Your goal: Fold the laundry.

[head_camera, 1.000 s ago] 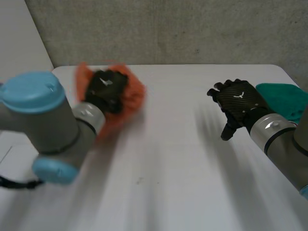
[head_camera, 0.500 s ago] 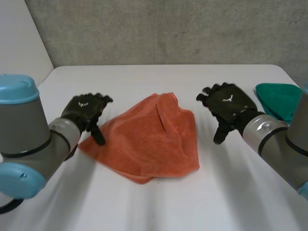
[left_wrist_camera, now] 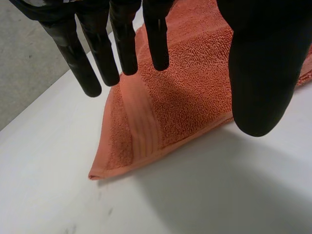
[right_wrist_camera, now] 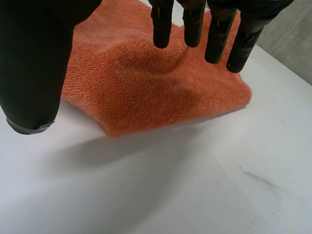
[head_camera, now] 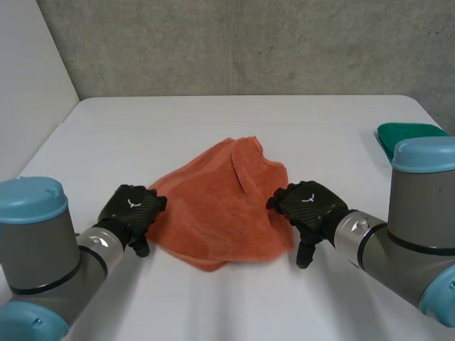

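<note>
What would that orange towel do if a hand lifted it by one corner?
It would probably flop and hang: the orange towel lies rumpled, with a soft ridge across it. Its nubby terry pile likely grips rather than slips. Pushed, it would likely bunch up, not slide.

Left arm [head_camera: 43,263] and right arm [head_camera: 419,213] thick grey tubes, rounded light-blue caps [head_camera: 32,202], silver wrist cuffs [head_camera: 348,231], left hand [head_camera: 131,209] and right hand [head_camera: 307,204] black, woven sheen, small white mark on each back, slim cylindrical fingers [left_wrist_camera: 124,44].
</note>
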You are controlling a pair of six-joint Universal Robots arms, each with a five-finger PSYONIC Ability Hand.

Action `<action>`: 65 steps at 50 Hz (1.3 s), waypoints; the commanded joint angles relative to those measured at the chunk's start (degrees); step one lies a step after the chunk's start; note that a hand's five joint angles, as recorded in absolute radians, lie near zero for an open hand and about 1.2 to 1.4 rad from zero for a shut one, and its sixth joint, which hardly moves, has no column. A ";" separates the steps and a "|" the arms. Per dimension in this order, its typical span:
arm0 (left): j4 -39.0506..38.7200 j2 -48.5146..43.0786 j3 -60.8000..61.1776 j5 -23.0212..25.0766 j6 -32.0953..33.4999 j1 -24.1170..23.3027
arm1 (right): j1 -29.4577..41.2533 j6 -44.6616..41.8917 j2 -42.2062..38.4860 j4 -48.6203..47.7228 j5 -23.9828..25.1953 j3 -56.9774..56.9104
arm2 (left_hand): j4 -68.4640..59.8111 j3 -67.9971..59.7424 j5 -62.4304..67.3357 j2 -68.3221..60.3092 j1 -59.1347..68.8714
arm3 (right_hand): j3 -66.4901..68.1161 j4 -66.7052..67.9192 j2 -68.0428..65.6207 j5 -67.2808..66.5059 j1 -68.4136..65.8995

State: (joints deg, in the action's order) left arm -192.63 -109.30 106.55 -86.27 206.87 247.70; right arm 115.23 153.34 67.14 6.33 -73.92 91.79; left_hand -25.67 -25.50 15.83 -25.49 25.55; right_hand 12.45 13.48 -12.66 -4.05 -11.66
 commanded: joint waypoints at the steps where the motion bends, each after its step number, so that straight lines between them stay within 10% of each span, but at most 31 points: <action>1: -0.99 -4.16 -2.75 0.75 -0.24 -0.20 | -0.10 -0.14 0.18 -1.41 0.00 2.69 | -6.92 -7.09 6.75 -7.09 7.04 | -2.45 -3.48 2.66 4.05 1.66; 16: -0.91 -10.31 -9.07 0.67 -0.06 -0.56 | -0.10 -0.14 0.36 -2.47 0.00 5.06 | -13.30 -13.47 13.13 -13.47 13.42 | -2.45 -3.48 2.66 4.05 1.66; 26: -0.47 -14.62 -13.91 0.58 2.22 -0.82 | -0.10 -0.14 0.44 -2.82 0.00 6.30 | -54.30 -54.47 54.14 -54.48 54.42 | -2.45 -3.48 2.66 4.05 1.66; 38: -0.47 -7.26 -14.44 -2.32 3.54 -3.37 | -2.64 8.10 0.97 -6.07 -8.16 5.95 | -54.33 -54.50 54.17 -54.51 54.45 | -2.45 -3.48 2.66 4.05 1.66; 59: 3.05 5.33 -13.38 -2.41 -8.33 -3.98 | 2.63 21.39 -14.32 -5.81 -5.71 -8.64 | -54.33 -54.50 54.17 -54.51 54.45 | -2.45 -3.48 2.66 4.05 1.66; 65: 3.49 6.64 -13.29 -2.41 -10.17 -4.25 | 2.72 23.76 -14.24 -5.98 -6.15 -10.22 | -54.33 -54.50 54.17 -54.51 54.45 | 67.47 66.44 -67.26 -65.87 -68.26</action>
State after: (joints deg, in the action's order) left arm -189.74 -103.74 93.24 -88.65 198.07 243.65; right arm 117.68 175.06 53.06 0.33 -79.48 83.36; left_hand -68.58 -68.10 56.05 -68.52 66.51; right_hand 26.37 26.15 -26.52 -15.79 -23.20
